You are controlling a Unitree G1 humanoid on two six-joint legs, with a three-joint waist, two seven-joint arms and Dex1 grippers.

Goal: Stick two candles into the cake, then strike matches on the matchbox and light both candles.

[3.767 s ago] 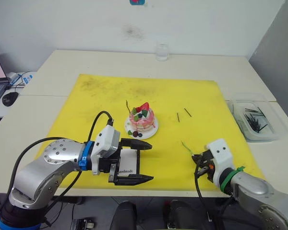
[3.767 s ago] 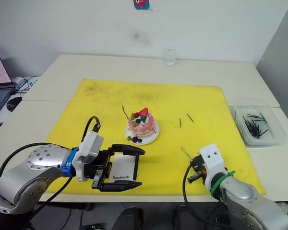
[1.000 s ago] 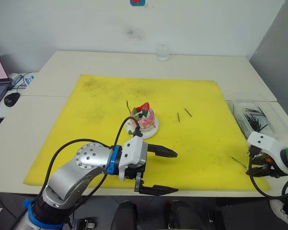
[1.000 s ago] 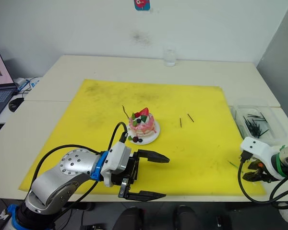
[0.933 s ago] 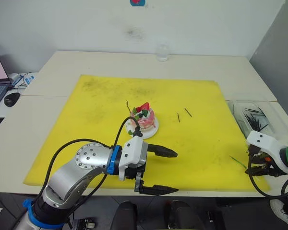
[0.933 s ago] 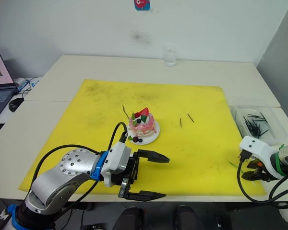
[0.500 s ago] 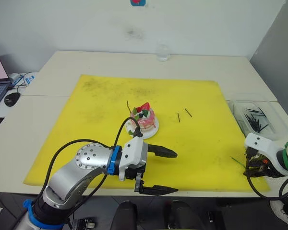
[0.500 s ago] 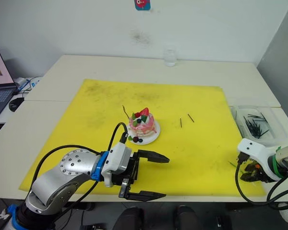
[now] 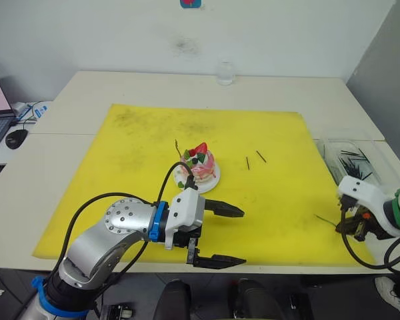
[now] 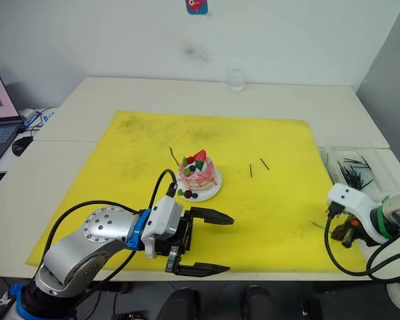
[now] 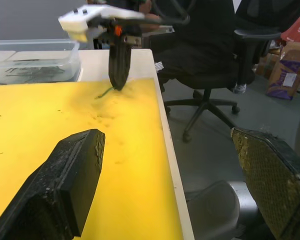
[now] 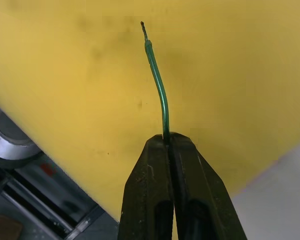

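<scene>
Head views: the cake (image 9: 199, 165) sits on its plate near the middle of the yellow mat (image 9: 133, 140), with one candle (image 9: 178, 148) already standing at its left side. Two matches (image 9: 253, 159) lie on the mat to the cake's right, apart from it; more lie in the clear tray (image 9: 357, 168) off the mat's right edge. The left gripper (image 9: 221, 236) hangs wide open and empty over the mat's near edge, just in front of the cake. The right gripper (image 10: 347, 235) is at the mat's near right corner, beside the tray. Left wrist view: the right gripper (image 11: 118, 70) points down at the mat close to the table edge, with a chair and open floor beyond; there is little margin on that side, but free mat toward the cake. Right wrist view: the right gripper (image 12: 168, 141) is closed on the base of the second candle (image 12: 158, 86), which projects forward, visibly bowed. Judgement: this candle is very light, thin and flexible, liable to bend or snap; a hold low on the stem suits pushing it in. The matchbox is likely the white 'Handmade' box, now hidden under the left gripper.
</scene>
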